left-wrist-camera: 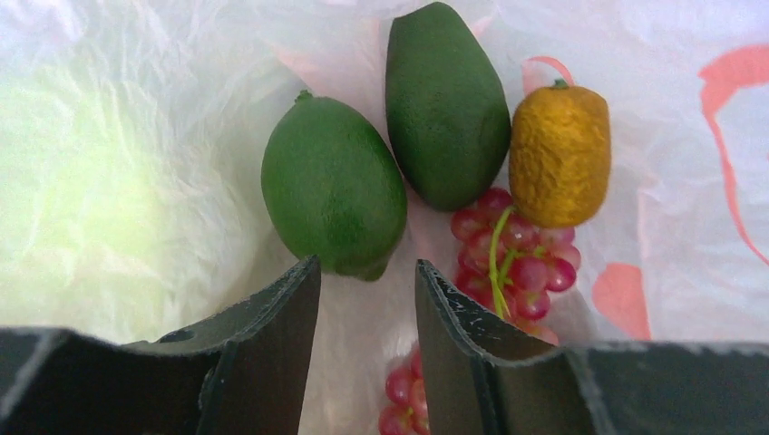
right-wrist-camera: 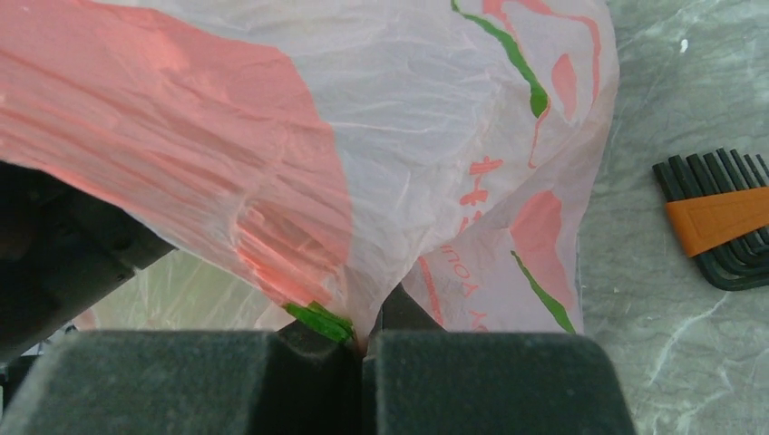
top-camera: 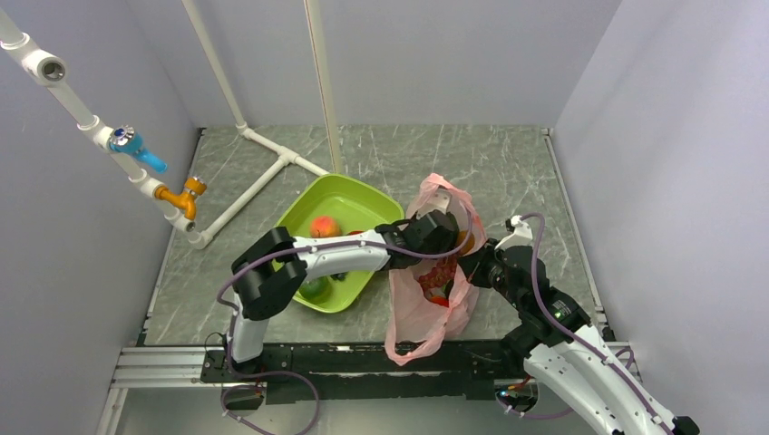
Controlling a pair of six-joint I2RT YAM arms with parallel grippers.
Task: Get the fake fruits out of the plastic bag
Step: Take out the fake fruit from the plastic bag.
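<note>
The pink plastic bag [top-camera: 419, 313] stands open right of the green tray. My left gripper [left-wrist-camera: 367, 268] is inside it, open and empty, its fingertips just short of a round green fruit [left-wrist-camera: 334, 186]. Beyond lie a dark green avocado [left-wrist-camera: 446, 104], an orange fruit [left-wrist-camera: 559, 154] and a red grape bunch [left-wrist-camera: 513, 252]. In the top view the left gripper [top-camera: 433, 236] reaches into the bag's mouth. My right gripper [right-wrist-camera: 363, 340] is shut on a fold of the bag [right-wrist-camera: 381, 136] and holds its right side up; in the top view it [top-camera: 473, 263] is at the bag's edge.
The lime-green tray [top-camera: 363, 187] holds an orange peach [top-camera: 324, 226] and a green fruit [top-camera: 315, 288] under the left arm. A set of hex keys [right-wrist-camera: 721, 222] lies on the table right of the bag. White pipes [top-camera: 258, 186] run along the back left.
</note>
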